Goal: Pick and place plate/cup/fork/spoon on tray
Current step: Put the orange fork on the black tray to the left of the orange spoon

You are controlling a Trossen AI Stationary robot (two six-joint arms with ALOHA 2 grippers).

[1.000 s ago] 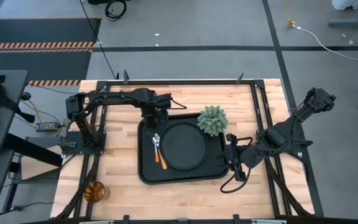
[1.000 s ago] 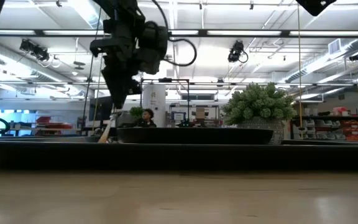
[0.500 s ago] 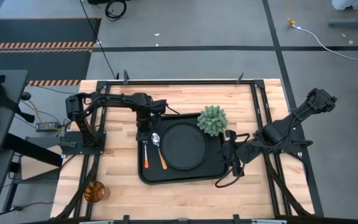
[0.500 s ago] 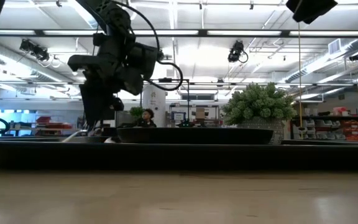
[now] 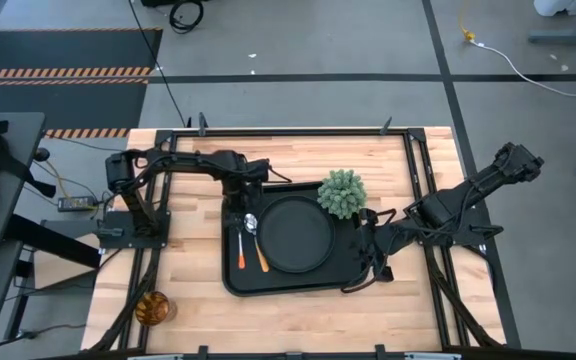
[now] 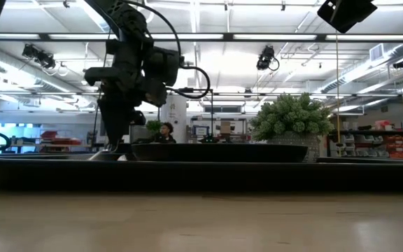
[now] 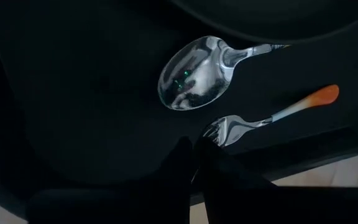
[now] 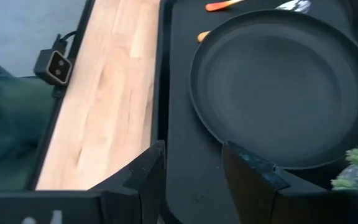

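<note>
Left gripper (image 5: 239, 205) fingers now closed, holding red-orange-handled fork (image 5: 238, 249) beside silver-bowled spoon (image 5: 255, 240) on black rectangular tray (image 5: 298, 281); right gripper (image 5: 361, 252) half-open, empty; amber glass cup (image 5: 151, 307) remains on tabletop

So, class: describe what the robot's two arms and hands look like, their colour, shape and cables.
Both arms are dark, jointed and slim. A black cable loops near the right hand. Each hand ends in two flat dark fingers; the left hand looks equally black and blocky.
</note>
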